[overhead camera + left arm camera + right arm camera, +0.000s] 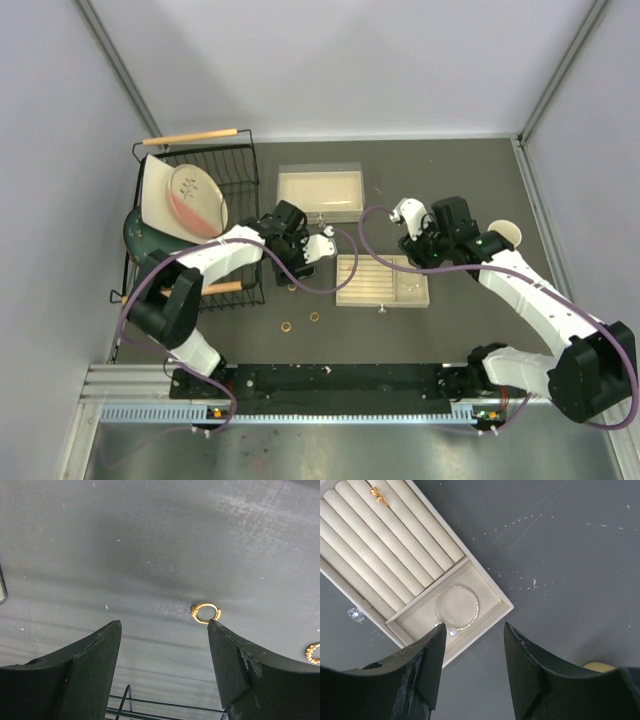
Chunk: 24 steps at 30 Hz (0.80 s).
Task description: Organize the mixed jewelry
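Bracelet (455,607) lay in the tray's (504,608) end compartment beneath the right hand (474,626), its jaws parted, empty. The left hand (165,622) stood wide over the bench (150,540), a gold ring (205,613) just beside one fingertip (215,630).

A gold ring (313,653) is cut off at my left wrist view's right edge. In the right wrist view, the tray (495,591) runs out of frame, a yellow cup (600,666) hides behind my right gripper (473,627), and a glittering speck (355,614) is too blurred to name.

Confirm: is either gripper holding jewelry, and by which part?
Nothing held. Left gripper open beside a gold ring on the table; right gripper open above the silver bracelet lying in the tray.
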Available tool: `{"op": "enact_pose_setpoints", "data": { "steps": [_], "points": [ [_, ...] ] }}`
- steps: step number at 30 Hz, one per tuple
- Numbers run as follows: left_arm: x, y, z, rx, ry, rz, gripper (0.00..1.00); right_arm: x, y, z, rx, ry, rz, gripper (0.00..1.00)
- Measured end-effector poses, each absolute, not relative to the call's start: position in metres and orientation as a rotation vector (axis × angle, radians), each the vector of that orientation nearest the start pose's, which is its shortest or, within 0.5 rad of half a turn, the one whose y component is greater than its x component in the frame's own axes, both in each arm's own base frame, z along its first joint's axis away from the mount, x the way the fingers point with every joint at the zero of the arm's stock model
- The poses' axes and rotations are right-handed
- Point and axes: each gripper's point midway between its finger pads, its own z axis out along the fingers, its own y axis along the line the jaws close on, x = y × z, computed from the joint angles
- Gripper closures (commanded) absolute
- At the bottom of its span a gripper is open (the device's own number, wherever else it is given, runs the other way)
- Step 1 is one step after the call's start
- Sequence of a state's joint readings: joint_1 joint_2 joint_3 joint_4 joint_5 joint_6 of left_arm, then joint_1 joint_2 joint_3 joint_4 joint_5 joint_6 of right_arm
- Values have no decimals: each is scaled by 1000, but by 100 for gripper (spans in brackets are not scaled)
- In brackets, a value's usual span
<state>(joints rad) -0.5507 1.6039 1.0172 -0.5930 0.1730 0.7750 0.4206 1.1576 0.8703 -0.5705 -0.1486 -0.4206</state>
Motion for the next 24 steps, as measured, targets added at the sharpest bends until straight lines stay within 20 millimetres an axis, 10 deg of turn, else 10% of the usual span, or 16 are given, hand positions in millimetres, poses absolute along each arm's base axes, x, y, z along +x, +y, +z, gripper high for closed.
{"op": "enact_pose_setpoints", "data": {
  "steps": [24],
  "points": [
    [285, -175, 34, 1747, 2137, -165, 33, 269, 131, 126, -1050, 2191, 184, 51]
  ]
}}
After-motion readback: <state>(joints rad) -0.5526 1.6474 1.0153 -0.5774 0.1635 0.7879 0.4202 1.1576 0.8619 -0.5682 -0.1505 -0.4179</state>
